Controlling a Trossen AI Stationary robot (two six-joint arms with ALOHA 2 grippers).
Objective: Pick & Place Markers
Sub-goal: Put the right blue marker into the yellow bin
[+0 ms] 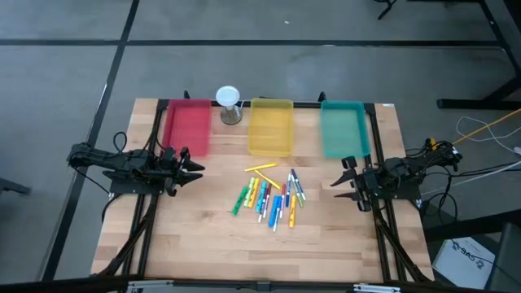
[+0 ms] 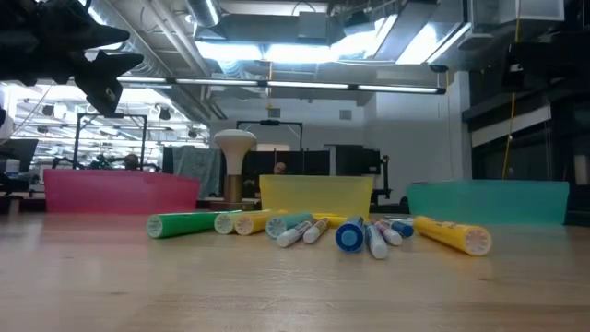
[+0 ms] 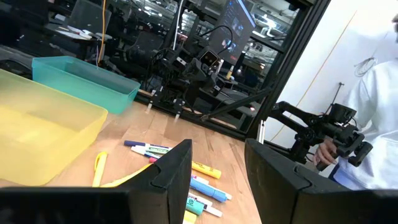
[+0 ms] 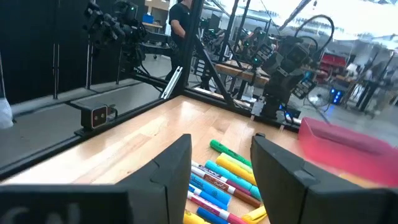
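Markers [image 1: 272,198]: we count a loose pile at table centre, just before the yellow tray [image 1: 270,126]. Left gripper [image 1: 194,168] and right gripper [image 1: 338,181]: both spread, empty, flanking the pile, well apart from it.

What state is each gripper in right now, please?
Left gripper: open, holding nothing, beside the red tray.
Right gripper: open, holding nothing, below the teal tray.

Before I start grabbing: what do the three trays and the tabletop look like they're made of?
The red tray, yellow tray and teal tray look like thin translucent plastic: light glows through their walls in the low view, with a slight gloss. The tabletop looks like wood, probably butcher block: pale glued strips with visible grain and a smooth, satin finish.
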